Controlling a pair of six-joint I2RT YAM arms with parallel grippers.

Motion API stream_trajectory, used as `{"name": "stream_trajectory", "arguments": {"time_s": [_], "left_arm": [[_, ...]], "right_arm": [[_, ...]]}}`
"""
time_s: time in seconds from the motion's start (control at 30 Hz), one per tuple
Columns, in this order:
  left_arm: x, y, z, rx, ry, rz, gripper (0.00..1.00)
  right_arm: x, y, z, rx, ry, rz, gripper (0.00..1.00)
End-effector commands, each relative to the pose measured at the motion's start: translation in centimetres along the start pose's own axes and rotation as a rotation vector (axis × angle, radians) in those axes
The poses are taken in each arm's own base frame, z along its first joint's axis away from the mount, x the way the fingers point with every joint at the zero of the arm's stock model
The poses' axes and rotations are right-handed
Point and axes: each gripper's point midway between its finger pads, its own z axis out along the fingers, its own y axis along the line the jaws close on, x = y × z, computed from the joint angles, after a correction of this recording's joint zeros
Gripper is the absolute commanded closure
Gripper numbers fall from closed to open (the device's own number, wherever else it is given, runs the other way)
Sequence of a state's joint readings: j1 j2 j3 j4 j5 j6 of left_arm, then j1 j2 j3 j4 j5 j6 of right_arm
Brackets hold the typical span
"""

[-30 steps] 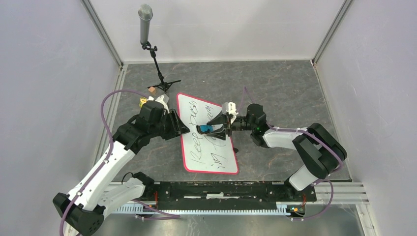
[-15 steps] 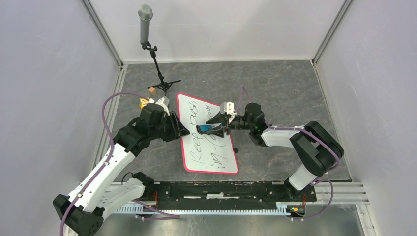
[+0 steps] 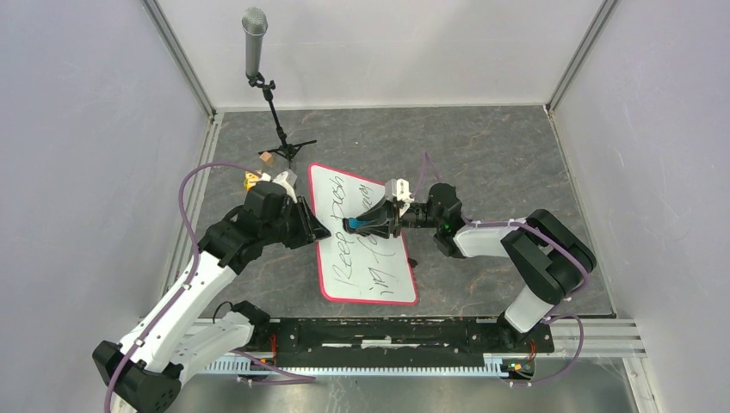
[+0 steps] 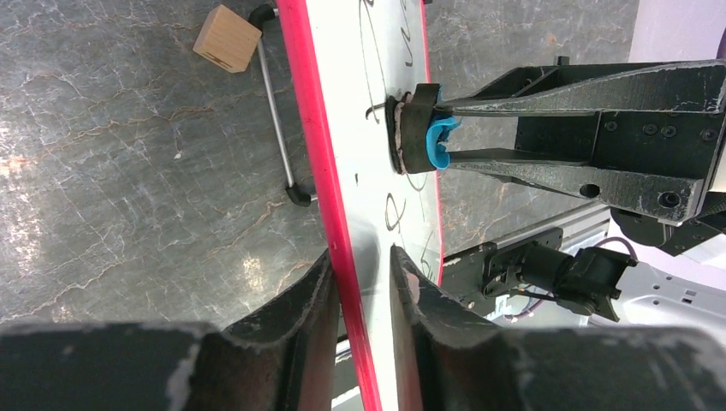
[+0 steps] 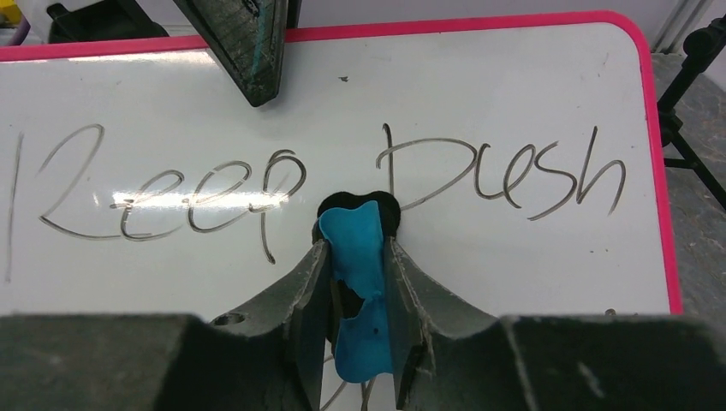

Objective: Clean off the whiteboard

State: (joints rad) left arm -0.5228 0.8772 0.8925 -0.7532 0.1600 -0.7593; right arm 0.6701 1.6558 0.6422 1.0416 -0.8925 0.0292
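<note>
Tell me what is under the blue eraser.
The blue eraser has its dark pad on the whiteboard, between two handwritten words; the right pincer grips it. Whether ink lies directly beneath the pad is hidden.

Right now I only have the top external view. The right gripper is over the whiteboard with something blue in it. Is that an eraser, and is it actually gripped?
Observer: Yes. The right wrist view shows the right gripper shut on the blue eraser, clamped from both sides.
Operator: Is it touching the board?
Observer: The left wrist view shows the eraser's dark pad against the whiteboard face.
Operator: And the left gripper?
Observer: Its fingers straddle the board's pink rim. I cannot tell whether they pinch it.
</note>
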Motion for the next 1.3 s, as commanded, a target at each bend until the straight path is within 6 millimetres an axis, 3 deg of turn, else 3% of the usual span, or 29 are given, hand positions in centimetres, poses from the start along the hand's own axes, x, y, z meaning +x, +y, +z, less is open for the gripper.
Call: {"name": "stream_trajectory", "arguments": {"time_s": [0.0,0.13,0.3,0.4,0.77,1.1,1.27], "left_arm": [[-0.5,-0.4,0.0,0.024,-0.023,0.007,0.68],[-0.5,-0.4,0.2,0.027,-0.025,0.006,0.7],[-0.2,-0.1,0.5,0.023,-0.018,0.002,0.7],[-0.2,-0.1,0.5,0.021,-0.014,0.006,0.7],[-0.1,0.0,0.6,0.02,-0.012,0.005,0.73],[0.0,0.1,0.6,0.021,-0.014,0.003,0.75],[0.0,0.1,0.6,0.019,-0.013,0.002,0.75]], "right_arm": [[-1.1,-0.1,0.1,0.029,-0.04,-0.037,0.68],[-0.8,-0.2,0.0,0.047,-0.037,-0.032,0.71],[-0.2,0.3,-0.5,0.045,-0.02,-0.03,0.51],[-0.1,0.4,-0.5,0.044,-0.017,-0.029,0.47],[0.3,0.3,0.3,0.034,-0.007,-0.014,0.56],[1.1,-0.8,0.2,0.104,0.033,-0.04,0.46],[0.0,-0.4,-0.2,0.107,0.007,-0.051,0.46]]}}
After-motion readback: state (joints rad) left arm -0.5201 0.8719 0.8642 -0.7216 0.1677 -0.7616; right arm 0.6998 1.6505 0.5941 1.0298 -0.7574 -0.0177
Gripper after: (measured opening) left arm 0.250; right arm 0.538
